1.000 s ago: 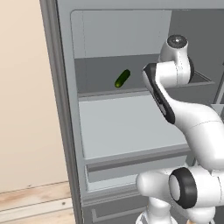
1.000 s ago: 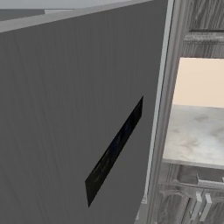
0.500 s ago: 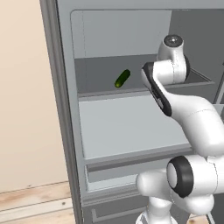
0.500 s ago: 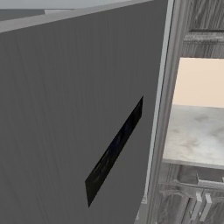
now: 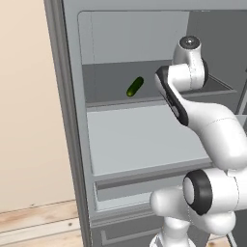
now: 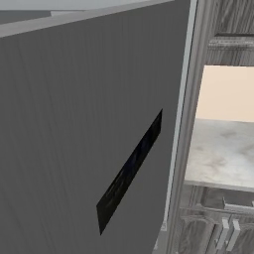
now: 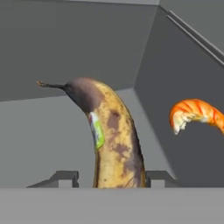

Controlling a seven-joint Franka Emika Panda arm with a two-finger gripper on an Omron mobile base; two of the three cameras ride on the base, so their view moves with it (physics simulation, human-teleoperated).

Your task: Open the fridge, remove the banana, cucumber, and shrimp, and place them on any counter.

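Banana [image 7: 114,140]: yellow w/ heavy dark-brown mottling, brown stem end, small green-white-red sticker. Shrimp [image 7: 194,113]: bright orange, paler stripes. Cucumber [image 5: 135,87]: dark green w/ lighter sheen. Fridge [image 6: 74,124]: dark grey door, black panel; inside pale grey. Desk [image 6: 223,151]: pale, prob. marbled.

A plain beige wall [image 5: 26,106] was seen at the left of the left base view, met at its foot by a pale wooden plank floor [image 5: 38,224]. In the right base view, grey wood-grained cabinets [image 6: 230,30] were seen above a beige backsplash [image 6: 225,92], and drawer fronts with pale bar handles [image 6: 228,233] were seen below.
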